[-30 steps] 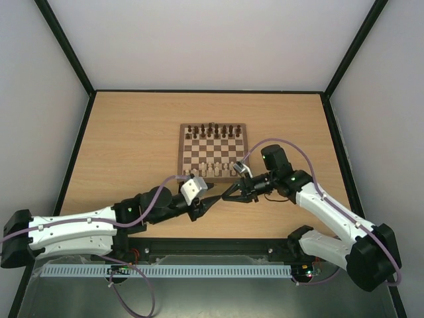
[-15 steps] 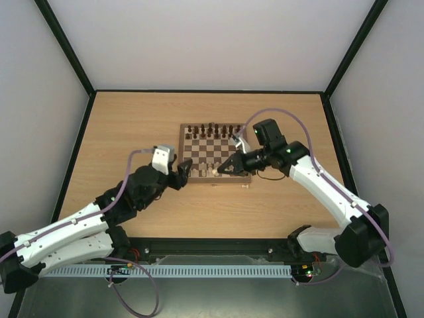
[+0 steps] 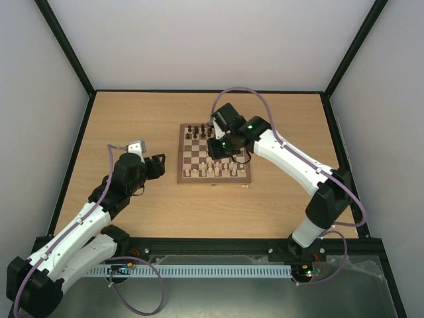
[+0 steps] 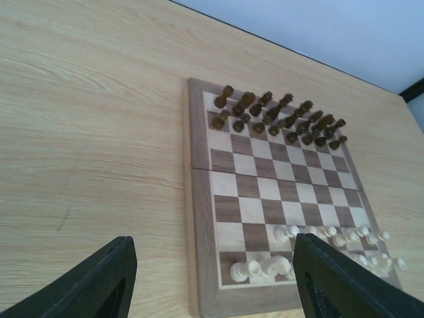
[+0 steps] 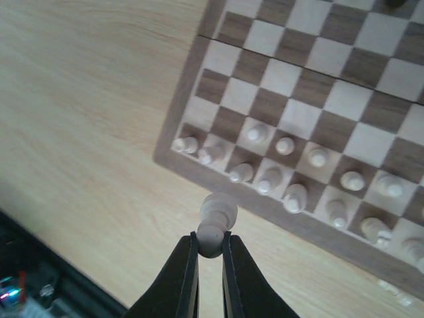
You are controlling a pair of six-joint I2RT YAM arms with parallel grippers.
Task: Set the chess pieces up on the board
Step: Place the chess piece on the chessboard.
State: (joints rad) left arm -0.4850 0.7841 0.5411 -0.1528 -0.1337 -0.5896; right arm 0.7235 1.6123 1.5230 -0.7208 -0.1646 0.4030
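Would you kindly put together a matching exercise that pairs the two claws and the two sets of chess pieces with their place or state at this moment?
Column one:
1. left claw
2. right claw
3. dark brown chess pieces
4. pale chess pieces standing on the board

Column two:
A. two rows at the board's far edge
B. open and empty, left of the board
C. the board's near rows
D. shut on a pale chess piece

Pairs: 1-B, 2-D, 3-A, 4-C.
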